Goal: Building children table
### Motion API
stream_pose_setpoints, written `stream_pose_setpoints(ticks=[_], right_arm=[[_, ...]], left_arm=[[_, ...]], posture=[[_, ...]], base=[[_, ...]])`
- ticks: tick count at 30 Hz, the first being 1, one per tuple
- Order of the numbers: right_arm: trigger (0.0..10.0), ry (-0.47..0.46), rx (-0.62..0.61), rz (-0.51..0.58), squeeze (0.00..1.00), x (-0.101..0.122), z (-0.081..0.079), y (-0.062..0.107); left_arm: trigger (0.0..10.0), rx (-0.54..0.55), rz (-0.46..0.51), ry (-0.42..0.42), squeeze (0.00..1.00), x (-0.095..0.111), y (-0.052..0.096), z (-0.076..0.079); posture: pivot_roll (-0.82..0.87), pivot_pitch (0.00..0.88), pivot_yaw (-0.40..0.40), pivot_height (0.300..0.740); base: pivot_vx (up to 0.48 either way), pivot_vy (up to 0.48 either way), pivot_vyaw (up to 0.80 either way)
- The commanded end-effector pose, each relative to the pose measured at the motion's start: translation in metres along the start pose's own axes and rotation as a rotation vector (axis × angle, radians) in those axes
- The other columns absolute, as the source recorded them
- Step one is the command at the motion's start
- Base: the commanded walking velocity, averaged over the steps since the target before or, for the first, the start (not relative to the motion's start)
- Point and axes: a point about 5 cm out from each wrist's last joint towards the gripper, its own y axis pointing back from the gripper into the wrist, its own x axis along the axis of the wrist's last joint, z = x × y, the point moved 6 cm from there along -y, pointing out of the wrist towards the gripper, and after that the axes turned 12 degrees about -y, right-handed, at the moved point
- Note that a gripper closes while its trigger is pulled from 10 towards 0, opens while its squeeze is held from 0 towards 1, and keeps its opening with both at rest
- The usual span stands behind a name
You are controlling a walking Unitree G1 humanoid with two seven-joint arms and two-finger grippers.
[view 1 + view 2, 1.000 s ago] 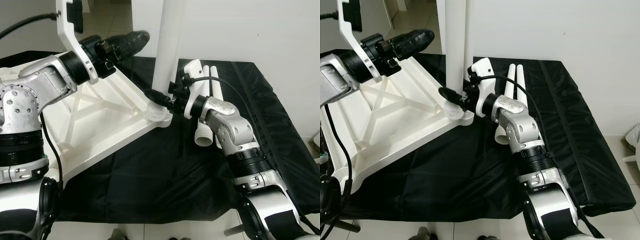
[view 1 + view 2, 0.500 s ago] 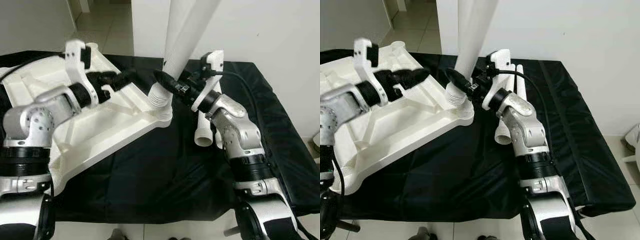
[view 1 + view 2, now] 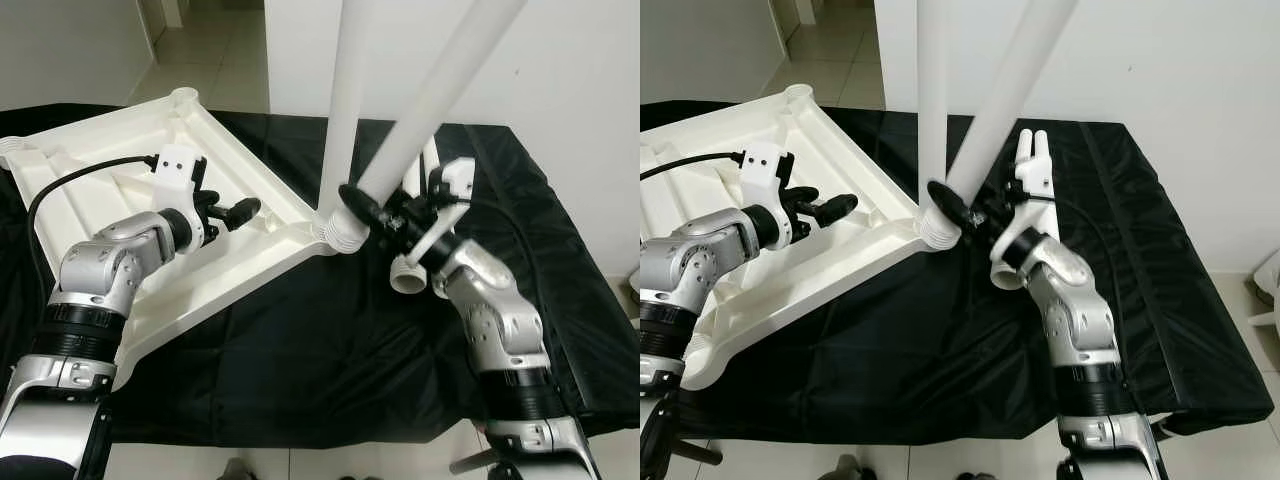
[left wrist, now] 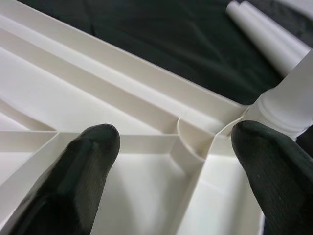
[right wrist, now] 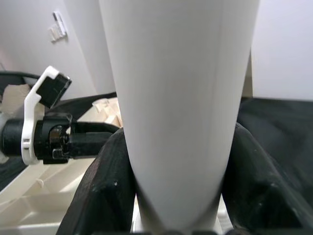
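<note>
The white children's tabletop (image 3: 120,190) lies upside down on a black cloth. One white leg (image 3: 345,100) stands upright in its right corner socket (image 3: 338,232). A second white leg (image 3: 440,90) leans to the right; my right gripper (image 3: 365,208) is shut on its lower end beside that socket. In the right wrist view the leg (image 5: 181,88) sits between the black fingers (image 5: 105,196). My left gripper (image 3: 240,210) is open, low over the tabletop's ribbed underside (image 4: 146,142), with nothing between its fingers (image 4: 83,166).
Two spare white legs (image 3: 1025,160) lie on the black cloth (image 3: 330,340) behind my right arm, one open end (image 3: 408,277) facing me. A white wall stands behind. The cloth's front edge meets the tiled floor.
My left arm came down from high up to just above the tabletop. My right gripper swung the held leg from upright to leaning right.
</note>
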Motion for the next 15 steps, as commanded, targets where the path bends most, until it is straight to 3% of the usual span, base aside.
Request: stream_pose_setpoints(ticks=[1,9,13,15], right_arm=[[10.0,0.007,0.002,0.011,0.0,0.002,-0.005,0.003],[10.0,-0.017,-0.047,0.002,0.0,-0.002,0.0,0.015],[10.0,-0.012,-0.056,-0.01,0.0,-0.003,0.001,0.02],[10.0,-0.002,-0.063,-0.02,0.0,-0.002,0.003,0.024]], left_arm=[[10.0,-0.039,-0.042,-0.073,0.0,-0.004,-0.003,0.004],[10.0,-0.119,-0.082,-0.22,0.0,-0.003,-0.004,0.012],[10.0,-0.217,-0.071,-0.239,0.0,-0.003,-0.002,0.027],[10.0,-0.348,-0.071,-0.271,0.0,-0.007,0.004,0.048]], posture=[[0.0,0.095,0.004,0.74],[-0.01,0.111,0.007,0.74],[-0.01,0.119,0.011,0.74],[-0.01,0.123,0.012,0.74]], base=[[0.0,0.0,0.0],[0.0,0.0,0.0],[0.0,0.0,0.0],[0.0,0.0,0.0]])
